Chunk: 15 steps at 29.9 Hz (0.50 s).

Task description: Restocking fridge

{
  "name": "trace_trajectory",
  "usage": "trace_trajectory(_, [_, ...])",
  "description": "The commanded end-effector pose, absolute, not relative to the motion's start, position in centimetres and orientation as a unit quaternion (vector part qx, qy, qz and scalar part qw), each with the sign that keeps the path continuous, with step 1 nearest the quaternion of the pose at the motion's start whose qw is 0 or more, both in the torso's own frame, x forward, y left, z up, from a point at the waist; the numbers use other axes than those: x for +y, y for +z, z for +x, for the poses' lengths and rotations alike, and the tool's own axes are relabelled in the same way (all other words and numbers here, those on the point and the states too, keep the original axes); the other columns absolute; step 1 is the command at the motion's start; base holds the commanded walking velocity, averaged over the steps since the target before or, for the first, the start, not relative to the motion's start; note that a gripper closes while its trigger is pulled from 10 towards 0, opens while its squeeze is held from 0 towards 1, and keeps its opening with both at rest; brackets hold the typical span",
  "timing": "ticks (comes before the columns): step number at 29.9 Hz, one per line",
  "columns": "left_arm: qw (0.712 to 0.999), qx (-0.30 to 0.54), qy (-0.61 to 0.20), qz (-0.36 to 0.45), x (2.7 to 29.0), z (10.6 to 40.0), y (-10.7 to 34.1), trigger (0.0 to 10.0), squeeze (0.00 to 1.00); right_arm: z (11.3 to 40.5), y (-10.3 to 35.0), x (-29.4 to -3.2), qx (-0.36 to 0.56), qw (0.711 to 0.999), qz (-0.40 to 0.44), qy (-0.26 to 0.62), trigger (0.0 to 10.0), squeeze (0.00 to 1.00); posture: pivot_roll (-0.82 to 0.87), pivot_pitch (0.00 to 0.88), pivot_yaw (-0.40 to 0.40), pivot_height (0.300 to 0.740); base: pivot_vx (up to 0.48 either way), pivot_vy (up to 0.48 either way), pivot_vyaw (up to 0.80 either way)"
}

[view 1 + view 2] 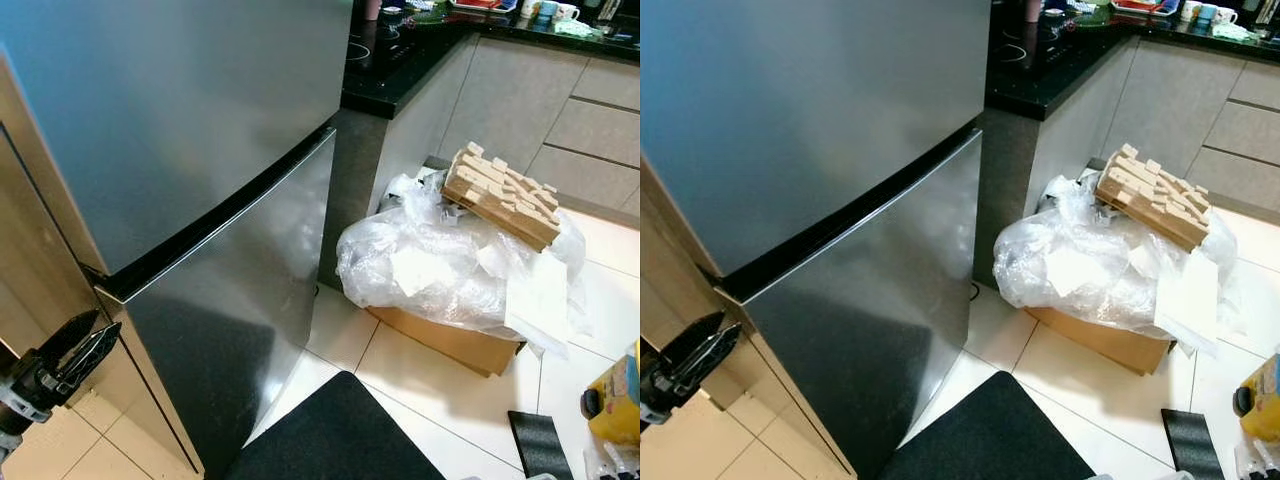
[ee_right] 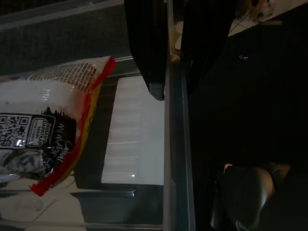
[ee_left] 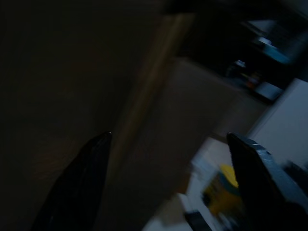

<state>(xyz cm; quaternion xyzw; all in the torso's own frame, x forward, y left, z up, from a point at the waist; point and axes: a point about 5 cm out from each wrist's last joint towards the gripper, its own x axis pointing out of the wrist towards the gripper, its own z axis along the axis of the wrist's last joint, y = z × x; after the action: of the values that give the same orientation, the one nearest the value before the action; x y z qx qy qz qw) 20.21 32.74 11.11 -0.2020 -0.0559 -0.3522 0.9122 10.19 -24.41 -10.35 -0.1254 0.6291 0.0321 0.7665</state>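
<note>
The steel fridge stands at the left with its upper and lower doors both shut. My left gripper hangs low beside the fridge's left edge, next to a wooden panel. In the left wrist view its fingers stand wide apart with nothing between them. In the right wrist view my right gripper is shut on the rim of a clear plastic bin, one finger on each side of the wall. A snack packet with a red and yellow edge lies inside the bin.
A cardboard box heaped with plastic wrap and a wooden block bundle sits on the tiled floor to the right of the fridge. A black mat lies in front. A yellow container stands at far right, and a black counter behind.
</note>
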Motion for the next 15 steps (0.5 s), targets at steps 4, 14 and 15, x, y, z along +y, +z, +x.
trace_trajectory(4, [0.909,-0.043,-0.379,-0.166,32.8,20.2,12.2,10.0,1.0,10.1,-10.3,-24.8,0.629,0.767,-0.125,0.025,10.0,0.0,-0.04,0.0,-0.033,0.74,0.0,0.0,0.0])
trace_trajectory(14, [0.926,-0.01,-0.358,-0.118,30.7,21.9,11.2,10.0,0.0,10.1,-10.3,-24.7,0.629,0.767,-0.123,0.026,10.0,0.0,-0.04,0.0,-0.034,0.74,0.0,0.0,0.0])
trace_trajectory(15, [0.926,-0.002,-0.36,-0.116,30.4,22.1,10.9,10.0,0.0,10.1,-10.3,-24.6,0.629,0.767,-0.123,0.026,10.0,0.0,-0.04,0.0,-0.034,0.74,0.0,0.0,0.0])
